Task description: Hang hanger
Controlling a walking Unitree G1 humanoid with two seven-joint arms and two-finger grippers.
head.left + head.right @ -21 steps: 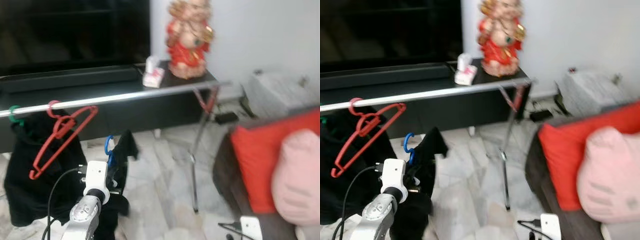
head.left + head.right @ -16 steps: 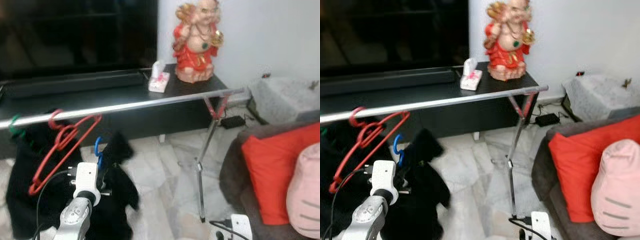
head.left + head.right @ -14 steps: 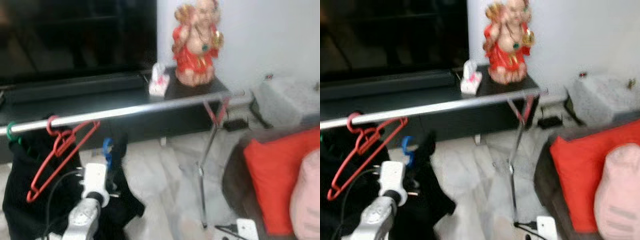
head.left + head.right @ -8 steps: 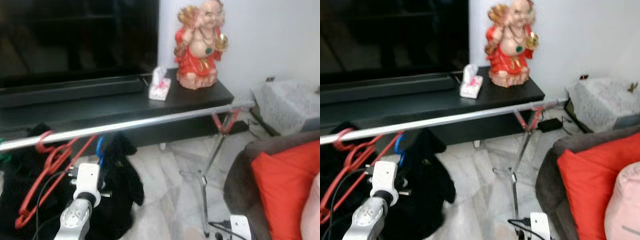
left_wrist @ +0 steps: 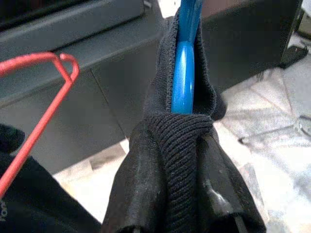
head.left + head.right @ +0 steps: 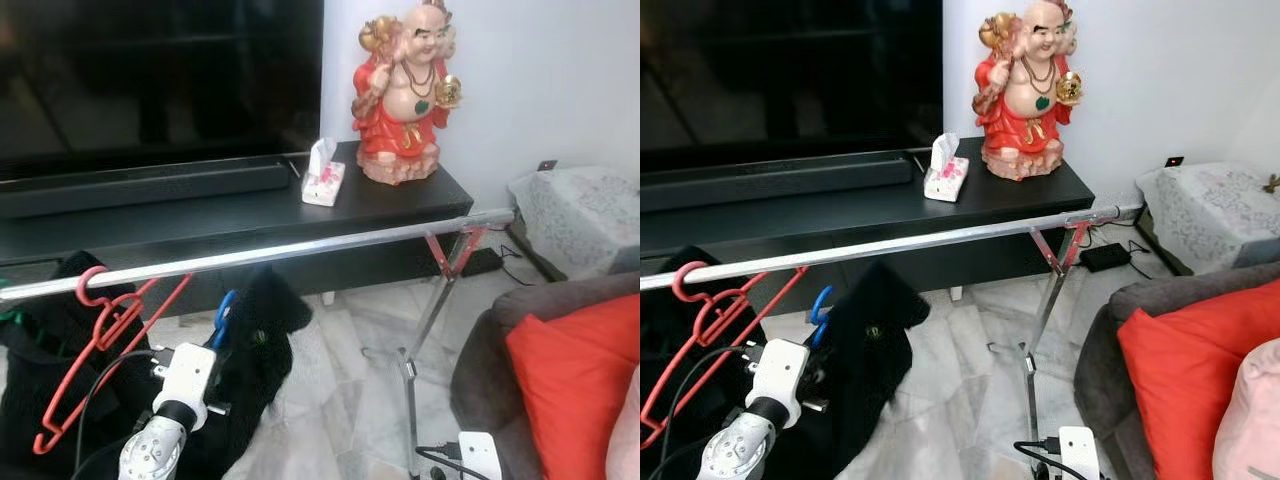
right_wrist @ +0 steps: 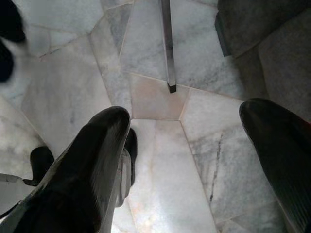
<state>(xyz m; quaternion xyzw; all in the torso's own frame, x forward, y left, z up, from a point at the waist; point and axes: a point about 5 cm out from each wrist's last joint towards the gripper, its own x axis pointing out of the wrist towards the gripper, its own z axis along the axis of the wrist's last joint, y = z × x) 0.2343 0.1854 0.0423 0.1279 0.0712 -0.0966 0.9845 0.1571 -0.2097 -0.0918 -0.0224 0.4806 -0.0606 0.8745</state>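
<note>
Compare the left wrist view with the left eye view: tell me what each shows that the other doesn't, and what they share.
The left wrist view alone shows the grip up close: the left hand clamped on the black garment wrapped around the blue hanger.

The left eye view alone shows the chrome rail on its stand, the red-robed statue, the tissue box on the black TV console, and the red cushion.

Both show the blue hanger in its black garment below the rail, the empty red hanger and the marble floor.

A red statue (image 6: 1025,95) and tissue box (image 6: 946,172) sit on the black TV stand (image 6: 840,210); red cushion (image 6: 1185,370) lies right.
</note>
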